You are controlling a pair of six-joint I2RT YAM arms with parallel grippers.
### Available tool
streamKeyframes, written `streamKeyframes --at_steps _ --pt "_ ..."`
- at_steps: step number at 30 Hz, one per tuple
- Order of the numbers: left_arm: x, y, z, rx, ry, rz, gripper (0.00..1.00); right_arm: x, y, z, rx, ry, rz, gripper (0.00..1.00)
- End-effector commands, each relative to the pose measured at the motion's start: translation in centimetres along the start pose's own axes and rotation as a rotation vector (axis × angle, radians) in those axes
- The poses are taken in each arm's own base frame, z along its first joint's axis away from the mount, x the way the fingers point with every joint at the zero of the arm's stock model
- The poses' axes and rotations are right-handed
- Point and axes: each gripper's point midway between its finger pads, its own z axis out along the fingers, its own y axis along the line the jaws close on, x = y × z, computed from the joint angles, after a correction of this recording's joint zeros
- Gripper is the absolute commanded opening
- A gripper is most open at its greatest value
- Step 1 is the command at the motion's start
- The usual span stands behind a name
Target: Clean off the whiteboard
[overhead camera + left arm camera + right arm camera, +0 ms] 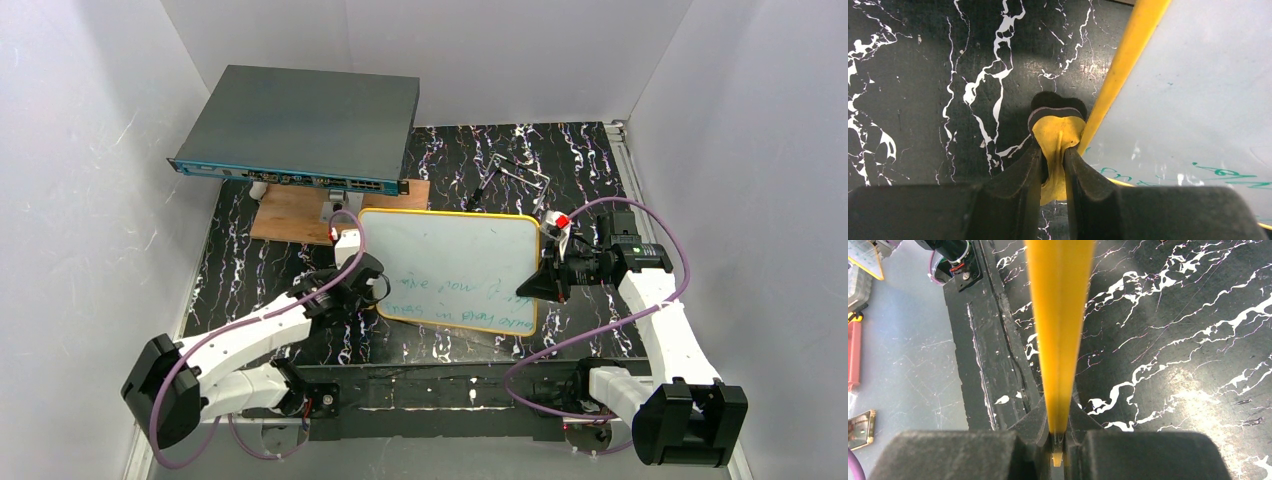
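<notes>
1. One small whiteboard (pixel 455 265) with a yellow frame is held up above the middle of the black marbled table (pixel 250 270), just in front of a wooden board (pixel 290 213) and a dark-grey box (pixel 300 125). Its upper half looks blank; green writing covers the lower half.
2. On its right edge, the right gripper (pixel 545 282) is clamped on the frame. The wrist view shows the yellow rim (pixel 1060 315) pinched edge-on between the fingers. That side is raised off the table.
3. At its left edge, the left gripper (pixel 1054 150) is closed tight on a yellow eraser (pixel 1057 125) with a dark pad. The eraser sits just beside the frame, touching or almost touching it, and not on the writing.
4. Judged from this, the wiping is partly done and the lower lines are left.
5. Next, the left arm needs to carry the eraser inward over the frame, press the pad flat, and sweep across the green lines. The right arm's job is to keep the board steady.
</notes>
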Motion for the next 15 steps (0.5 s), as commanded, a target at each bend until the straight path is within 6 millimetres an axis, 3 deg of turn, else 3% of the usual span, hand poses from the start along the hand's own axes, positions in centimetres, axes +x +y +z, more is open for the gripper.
streamKeyframes --at_steps 1,6,15 --pt "-1.6 0.2 -1.4 0.024 -0.068 -0.044 0.00 1.1 -0.5 -0.3 0.040 0.069 -0.013 0.01" --pt "-2.2 2.0 -2.9 -0.010 -0.100 -0.062 0.00 1.1 -0.6 -0.3 0.047 0.070 -0.016 0.01" --pt "-2.2 0.4 -4.1 0.085 -0.066 -0.085 0.00 1.1 -0.7 -0.3 0.053 0.070 -0.017 0.01"
